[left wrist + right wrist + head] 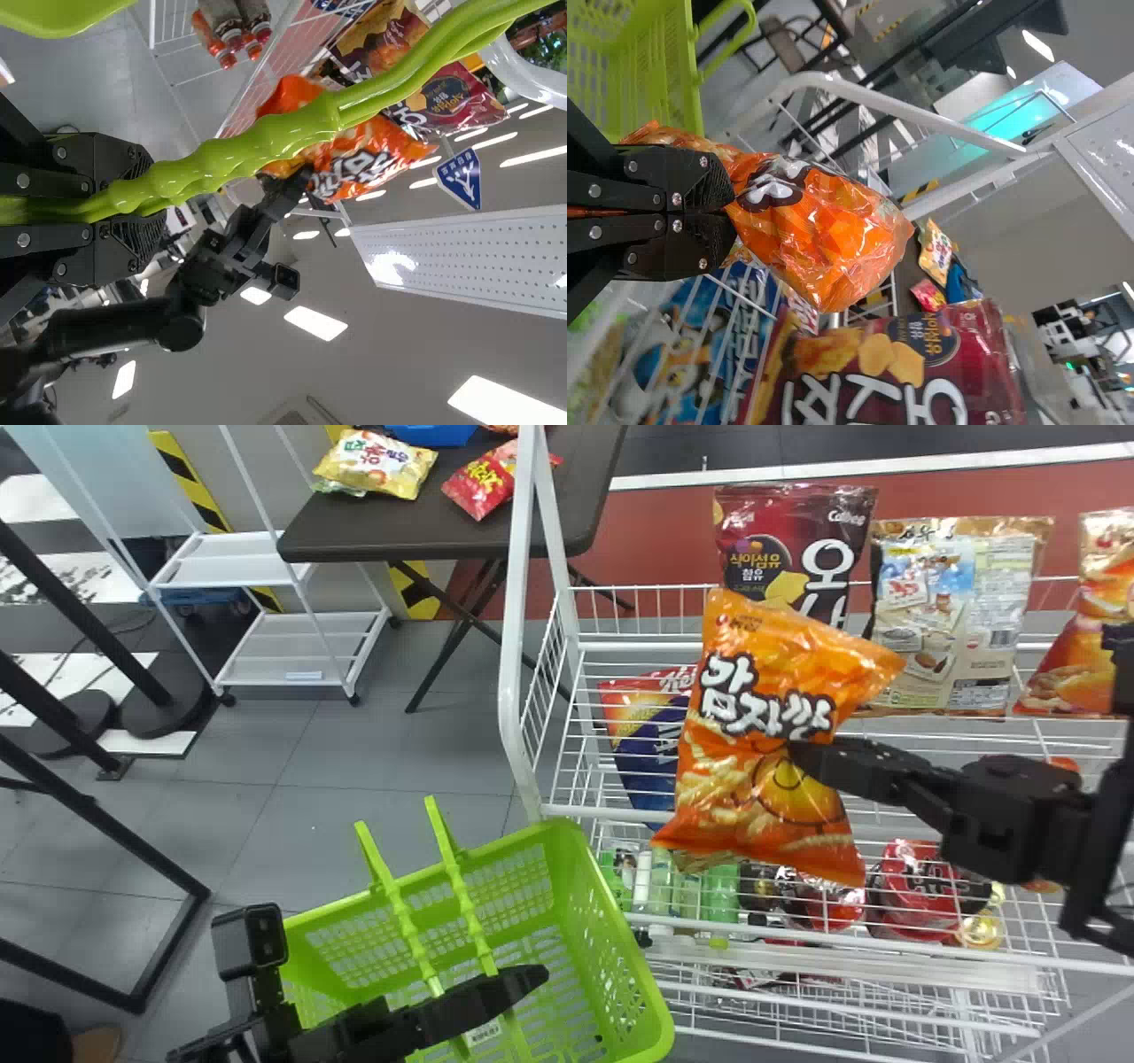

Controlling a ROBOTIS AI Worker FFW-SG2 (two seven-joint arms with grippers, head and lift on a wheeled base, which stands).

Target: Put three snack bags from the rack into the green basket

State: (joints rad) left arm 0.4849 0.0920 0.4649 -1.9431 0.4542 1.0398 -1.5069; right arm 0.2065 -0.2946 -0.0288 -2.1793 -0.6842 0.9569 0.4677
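My right gripper (pixel 802 757) is shut on an orange snack bag (pixel 762 726), held up in front of the wire rack, right of and above the green basket (pixel 611 921). In the right wrist view the right gripper (pixel 726 212) pinches that crinkled bag (pixel 824 230). Over the basket, my left gripper (pixel 532 979) keeps still at the handles. The left wrist view has the left gripper (pixel 155 208) shut on a green basket handle (pixel 266 146). On the rack's top shelf stand a dark red bag (pixel 788 540), a beige bag (pixel 961 602) and another orange bag (pixel 1085 638).
The rack's white post (pixel 514 646) rises between the basket and the shelves. A red and blue bag (pixel 647 735) lies behind the wire, with bottles (pixel 722 895) and red packs (pixel 921 886) lower down. A dark table (pixel 354 531) and a white cart (pixel 292 646) stand farther back.
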